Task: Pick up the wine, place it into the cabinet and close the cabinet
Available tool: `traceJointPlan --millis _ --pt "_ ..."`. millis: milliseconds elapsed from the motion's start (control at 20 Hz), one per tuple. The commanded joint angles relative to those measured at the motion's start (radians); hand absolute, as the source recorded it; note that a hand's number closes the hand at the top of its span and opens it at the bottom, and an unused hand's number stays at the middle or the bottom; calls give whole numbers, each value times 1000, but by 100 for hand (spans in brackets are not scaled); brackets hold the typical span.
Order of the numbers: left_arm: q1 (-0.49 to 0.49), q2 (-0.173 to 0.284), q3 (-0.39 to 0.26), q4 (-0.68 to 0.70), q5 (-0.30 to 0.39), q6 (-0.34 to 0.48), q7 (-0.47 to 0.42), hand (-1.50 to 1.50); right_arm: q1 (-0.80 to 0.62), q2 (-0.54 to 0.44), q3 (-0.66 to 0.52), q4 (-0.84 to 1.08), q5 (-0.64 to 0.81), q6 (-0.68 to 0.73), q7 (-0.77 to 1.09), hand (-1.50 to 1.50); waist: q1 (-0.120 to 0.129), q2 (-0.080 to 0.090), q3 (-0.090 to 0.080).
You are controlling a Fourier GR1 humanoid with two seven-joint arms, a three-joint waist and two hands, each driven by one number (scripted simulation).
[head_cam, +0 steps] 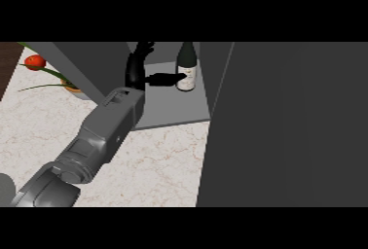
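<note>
inside the cabinet (169,114) the wine (187,68) stands; left hand (144,68) open beside it; next, withdraw and shut the door (287,121).

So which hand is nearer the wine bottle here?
Left. The left hand is open just left of the wine bottle inside the cabinet, thumb reaching toward it. The right hand is not in view.
</note>
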State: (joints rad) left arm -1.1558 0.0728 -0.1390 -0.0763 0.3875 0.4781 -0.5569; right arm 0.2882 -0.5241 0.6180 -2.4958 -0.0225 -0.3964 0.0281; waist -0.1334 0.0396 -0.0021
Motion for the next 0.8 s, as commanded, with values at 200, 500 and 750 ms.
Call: traceJointPlan --millis 200,500,750 --pt "-44 21 32 -33 23 -128 -28 -150 44 -20 5 -125 -48 16 33 -150 3 -1 -1" --pt "-22 -4 74 -75 61 -286 -99 150 63 -17 12 -133 -34 6 49 -150 33 -11 -1" --pt "-40 -22 95 -83 76 -359 -104 -150 103 -23 21 -163 -18 -5 44 -150 45 -19 0"
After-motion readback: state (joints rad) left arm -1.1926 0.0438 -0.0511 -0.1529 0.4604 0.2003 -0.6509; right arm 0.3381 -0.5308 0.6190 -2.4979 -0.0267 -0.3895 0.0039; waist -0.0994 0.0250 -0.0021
